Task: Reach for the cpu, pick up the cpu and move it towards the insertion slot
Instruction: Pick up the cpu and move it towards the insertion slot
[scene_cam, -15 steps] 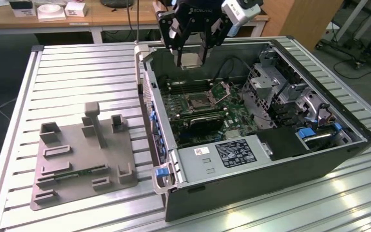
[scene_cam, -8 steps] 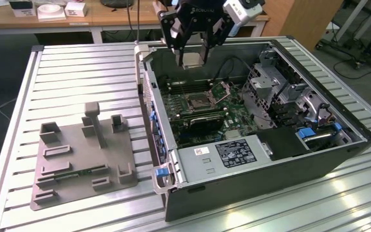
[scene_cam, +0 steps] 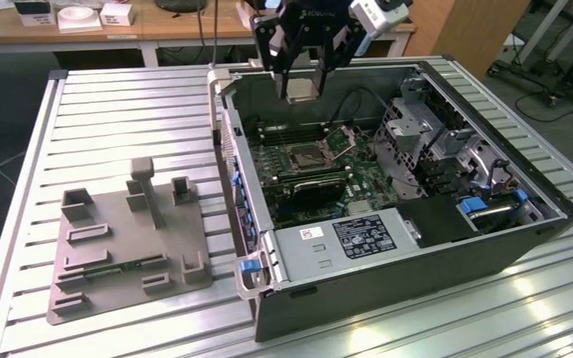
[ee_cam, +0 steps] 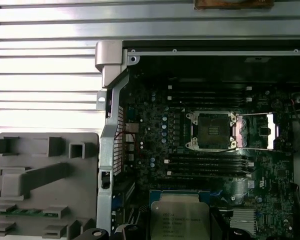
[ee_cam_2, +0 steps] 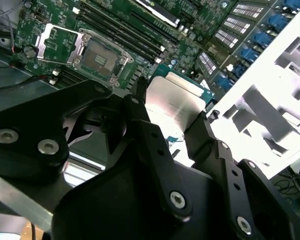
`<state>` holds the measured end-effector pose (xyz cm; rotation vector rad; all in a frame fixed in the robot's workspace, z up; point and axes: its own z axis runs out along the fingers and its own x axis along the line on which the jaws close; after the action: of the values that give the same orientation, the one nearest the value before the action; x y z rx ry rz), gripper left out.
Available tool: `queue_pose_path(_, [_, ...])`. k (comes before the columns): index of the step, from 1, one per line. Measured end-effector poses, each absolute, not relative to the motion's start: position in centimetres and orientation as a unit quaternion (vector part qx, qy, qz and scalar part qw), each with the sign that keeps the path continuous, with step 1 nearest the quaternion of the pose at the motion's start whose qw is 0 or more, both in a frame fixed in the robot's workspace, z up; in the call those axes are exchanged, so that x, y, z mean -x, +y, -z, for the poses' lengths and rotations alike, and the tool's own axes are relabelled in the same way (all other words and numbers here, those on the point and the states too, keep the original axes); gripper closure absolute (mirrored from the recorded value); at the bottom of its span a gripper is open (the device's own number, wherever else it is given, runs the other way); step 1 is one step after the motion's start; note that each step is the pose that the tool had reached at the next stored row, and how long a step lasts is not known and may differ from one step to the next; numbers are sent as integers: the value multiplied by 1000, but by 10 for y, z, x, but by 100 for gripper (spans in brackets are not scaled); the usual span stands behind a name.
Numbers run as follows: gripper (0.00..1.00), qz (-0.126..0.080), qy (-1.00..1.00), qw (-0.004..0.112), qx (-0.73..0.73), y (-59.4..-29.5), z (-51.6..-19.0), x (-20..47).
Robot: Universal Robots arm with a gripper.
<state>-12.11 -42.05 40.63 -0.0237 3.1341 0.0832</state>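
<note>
We are gripping the cpu [ee_cam_2: 176, 102] by its edges between half-open jaws, carrying it above the open computer case [scene_cam: 525, 186]. The insertion slot [ee_cam: 212, 131] is lying open below, flap raised. We judge a tilted chip could be slipping, or catching the socket frame.

The cpu [ee_cam_2: 176, 100] top looks smooth, dull silvery metal; beside it, gripper fingers [ee_cam_2: 149, 135] look matt black plastic.
</note>
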Motion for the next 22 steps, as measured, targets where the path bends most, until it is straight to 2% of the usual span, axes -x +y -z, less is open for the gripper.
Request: queue_pose_path(22, [45, -27, 1000, 3, 8, -413, -405, 111])
